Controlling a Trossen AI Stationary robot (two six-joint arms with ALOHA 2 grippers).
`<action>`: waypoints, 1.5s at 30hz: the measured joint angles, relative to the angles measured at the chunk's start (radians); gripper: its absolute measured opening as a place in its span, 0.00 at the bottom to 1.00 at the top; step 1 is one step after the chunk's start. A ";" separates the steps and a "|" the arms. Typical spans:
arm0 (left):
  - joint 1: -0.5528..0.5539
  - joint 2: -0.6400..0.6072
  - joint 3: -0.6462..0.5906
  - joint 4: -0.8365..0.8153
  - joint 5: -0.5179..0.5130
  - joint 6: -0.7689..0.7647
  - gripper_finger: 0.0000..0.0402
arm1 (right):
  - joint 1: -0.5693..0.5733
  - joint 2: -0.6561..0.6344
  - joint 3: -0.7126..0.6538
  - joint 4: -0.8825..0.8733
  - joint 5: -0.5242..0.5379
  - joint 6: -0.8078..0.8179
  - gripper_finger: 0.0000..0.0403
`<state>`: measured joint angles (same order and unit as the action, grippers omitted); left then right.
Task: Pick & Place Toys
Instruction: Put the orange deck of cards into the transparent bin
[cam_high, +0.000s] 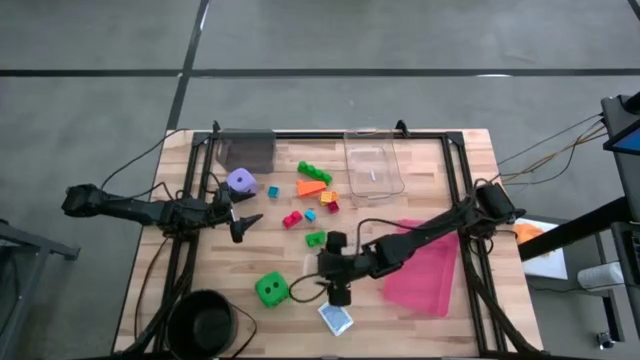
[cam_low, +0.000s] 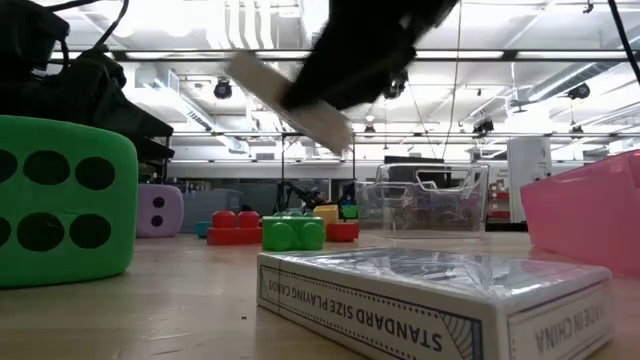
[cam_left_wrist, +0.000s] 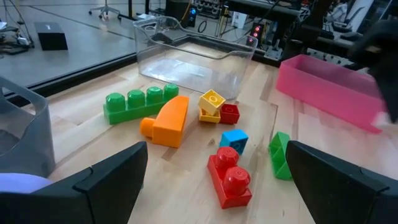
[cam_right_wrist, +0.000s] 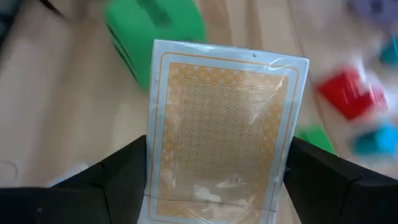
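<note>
My right gripper is shut on the orange-white packet, held above the table between the green die and the pink tray. The blue-white packet lies flat on the table just nearer than that gripper. My left gripper is open and empty at the left, near the purple die. The small bricks lie loose mid-table; the left wrist view shows them ahead of the open fingers: green, orange, yellow, red, blue. My right gripper pinches the orange-white packet by its two long edges, near the end closest to the wrist, one finger on each side. The packet is lifted clear of the table and shows tilted in the low view.
A clear plastic box stands at the far middle and a grey bin at the far left. A black bowl sits at the near left corner. Cables run along both sides of the table.
</note>
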<state>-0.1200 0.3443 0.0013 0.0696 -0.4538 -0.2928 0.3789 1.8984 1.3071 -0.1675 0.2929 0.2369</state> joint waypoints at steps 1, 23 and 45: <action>0.000 0.000 0.000 0.000 0.000 0.001 0.95 | 0.003 0.001 -0.028 0.074 -0.001 -0.018 0.75; 0.000 0.000 0.000 0.024 -0.003 0.008 0.95 | -0.033 -0.100 -0.493 0.886 0.061 -0.125 0.75; 0.000 0.000 0.000 0.024 -0.003 0.008 0.95 | -0.422 -0.650 -0.761 0.552 0.215 -0.198 0.75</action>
<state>-0.1204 0.3443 0.0013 0.0932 -0.4568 -0.2844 -0.0426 1.2481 0.5461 0.3847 0.5083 0.0393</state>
